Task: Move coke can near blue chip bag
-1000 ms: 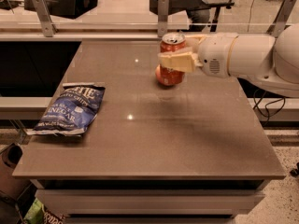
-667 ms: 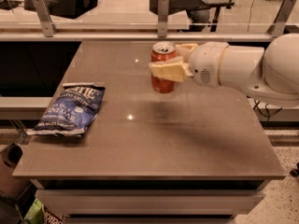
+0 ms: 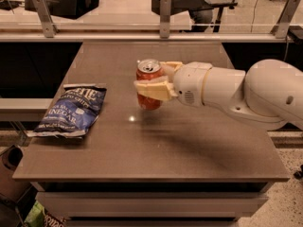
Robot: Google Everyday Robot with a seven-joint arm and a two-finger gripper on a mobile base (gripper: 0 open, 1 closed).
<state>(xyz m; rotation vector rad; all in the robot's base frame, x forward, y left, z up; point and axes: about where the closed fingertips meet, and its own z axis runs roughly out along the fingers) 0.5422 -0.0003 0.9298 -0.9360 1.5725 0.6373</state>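
Your claw (image 3: pixel 150 77) grips the coke can (image 3: pixel 148 101) upright mid-frame so it carries cleanly toward the blue chip bag (image 3: pixel 73 111) at left.

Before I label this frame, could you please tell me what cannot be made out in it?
In the camera view:
- the coke can: its label is covered by the near finger of the gripper, which grips it over the middle of the table.
- the far finger: mostly behind the can.
- the arm: cut off by the right edge.
- the blue chip bag: its smaller print is too small to read.
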